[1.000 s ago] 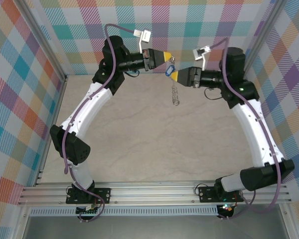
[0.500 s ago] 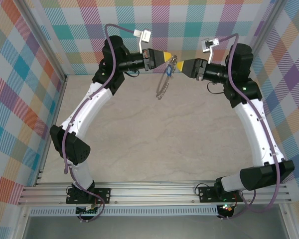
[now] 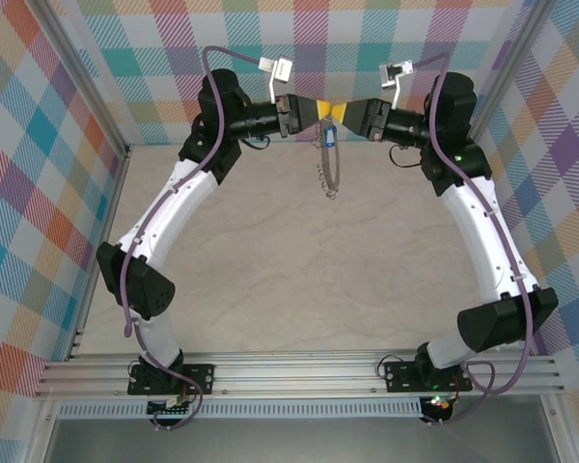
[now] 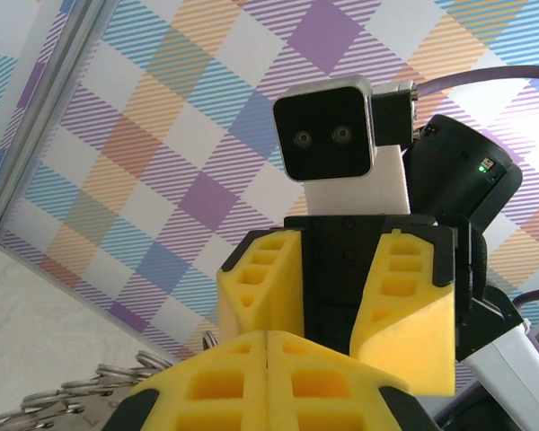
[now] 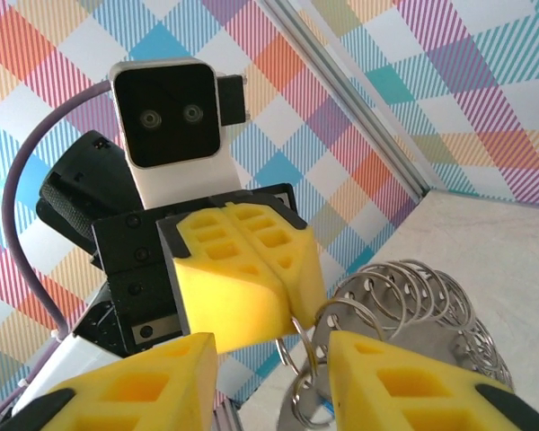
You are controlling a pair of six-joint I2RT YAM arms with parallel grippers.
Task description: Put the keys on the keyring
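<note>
Steel keyring (image 5: 404, 301) hangs long axis down from my left claw (image 3: 322, 110), which is pinched shut on its top loop. My right claw (image 5: 274, 352), tip to tip opposite, stands partway open around that loop. The blue-tagged key (image 3: 326, 136) dangles just below.

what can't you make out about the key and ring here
- Whether the key is threaded on the keyring: too small in the top view, cut off by the bottom edge in the right wrist view.
- What the shut left gripper pinches: its own fingers hide it in the left wrist view.
- The keyring's lower rim: behind a finger of the right gripper, right wrist view.
</note>
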